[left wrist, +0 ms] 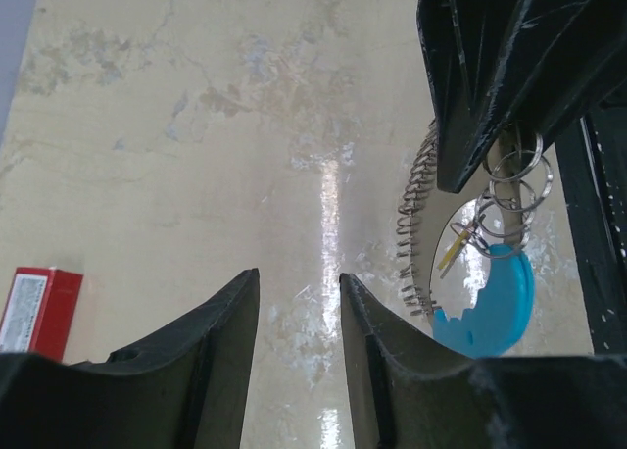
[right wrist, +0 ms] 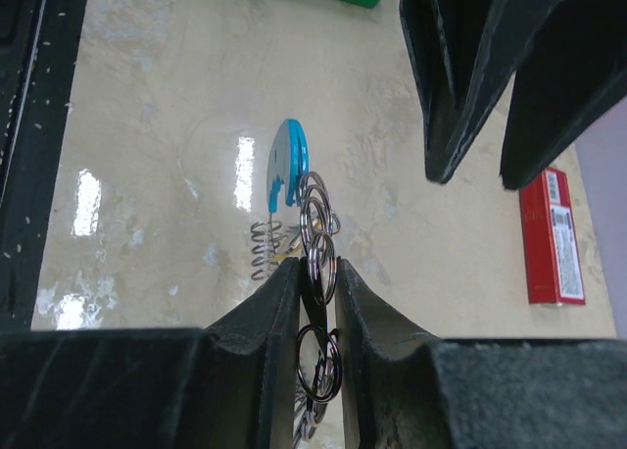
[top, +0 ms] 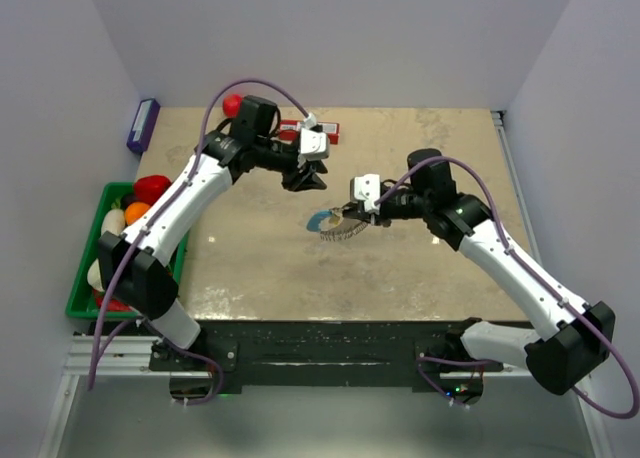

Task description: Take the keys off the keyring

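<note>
No legible text in any view. Red box point(left wrist: 61, 297) carries a white label point(left wrist: 22, 307); its fine print is too small to read.

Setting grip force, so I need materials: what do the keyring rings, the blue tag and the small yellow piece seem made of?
Keyring rings: metal, polished silver; thin wire loops with sharp glints. Blue tag: probably plastic, smooth and opaque, evenly coloured with a soft sheen. Yellow piece: maybe brass or painted metal; too small to tell.

R fingers point(top: 352, 212) on keyring point(top: 335, 226), L fingers point(top: 306, 181) near
</note>
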Robot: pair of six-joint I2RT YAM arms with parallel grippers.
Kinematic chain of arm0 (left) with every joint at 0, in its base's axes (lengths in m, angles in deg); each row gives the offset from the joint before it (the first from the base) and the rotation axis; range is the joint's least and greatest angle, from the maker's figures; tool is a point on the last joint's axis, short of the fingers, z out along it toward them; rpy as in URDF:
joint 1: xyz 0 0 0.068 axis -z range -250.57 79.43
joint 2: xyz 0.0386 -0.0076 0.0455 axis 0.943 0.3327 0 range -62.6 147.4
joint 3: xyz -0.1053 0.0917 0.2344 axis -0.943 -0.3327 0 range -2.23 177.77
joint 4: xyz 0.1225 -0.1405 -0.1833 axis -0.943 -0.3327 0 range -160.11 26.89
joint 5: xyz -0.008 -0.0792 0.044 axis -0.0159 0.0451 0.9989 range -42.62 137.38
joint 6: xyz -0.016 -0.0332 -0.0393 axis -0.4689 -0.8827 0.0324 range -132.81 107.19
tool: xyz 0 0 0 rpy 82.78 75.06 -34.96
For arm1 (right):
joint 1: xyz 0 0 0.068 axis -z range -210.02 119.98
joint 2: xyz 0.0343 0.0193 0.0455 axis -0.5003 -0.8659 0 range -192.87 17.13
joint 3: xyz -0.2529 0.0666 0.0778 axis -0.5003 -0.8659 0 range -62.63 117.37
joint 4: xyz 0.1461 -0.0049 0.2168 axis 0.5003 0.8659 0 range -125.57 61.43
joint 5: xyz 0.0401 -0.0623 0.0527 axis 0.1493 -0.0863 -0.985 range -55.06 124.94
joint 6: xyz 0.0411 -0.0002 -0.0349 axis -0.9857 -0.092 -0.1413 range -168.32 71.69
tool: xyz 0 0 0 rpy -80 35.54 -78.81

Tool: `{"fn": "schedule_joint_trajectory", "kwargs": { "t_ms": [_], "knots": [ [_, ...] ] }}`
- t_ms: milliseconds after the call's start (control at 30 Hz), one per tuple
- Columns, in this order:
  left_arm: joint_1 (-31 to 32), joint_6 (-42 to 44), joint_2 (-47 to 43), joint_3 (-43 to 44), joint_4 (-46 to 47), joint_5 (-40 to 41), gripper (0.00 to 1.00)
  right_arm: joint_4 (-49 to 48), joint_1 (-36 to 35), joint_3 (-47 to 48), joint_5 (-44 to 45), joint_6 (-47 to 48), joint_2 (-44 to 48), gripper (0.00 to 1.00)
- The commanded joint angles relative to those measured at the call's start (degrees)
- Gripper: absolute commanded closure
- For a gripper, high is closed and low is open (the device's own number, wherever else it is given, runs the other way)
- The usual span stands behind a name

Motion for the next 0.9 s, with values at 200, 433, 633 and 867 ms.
{"fn": "schedule_joint_trajectory", "kwargs": {
  "t_ms": [200, 433, 633, 867],
  "knots": [
    [0.1, 15.5, 3.4, 5.2, -18.4, -15.1, 0.55, 8.5, -0.4, 6.6, -3.0, 15.4, 1.1, 1.00],
    [0.1, 27.2, 8.6, 11.3, -32.4, -21.9, 0.47, 6.3, -0.4, 6.1, -2.1, 13.7, 0.7, 1.00],
    [0.8, 28.9, 13.0, 12.4, -35.2, -21.9, 0.46, 4.2, -0.4, 5.2, -4.8, 12.0, 0.7, 1.00],
    [1.8, 29.4, 12.5, 11.4, -35.4, -22.4, 0.47, 1.8, -0.4, 4.9, -4.7, 9.6, 0.0, 1.00]
  ]
}}
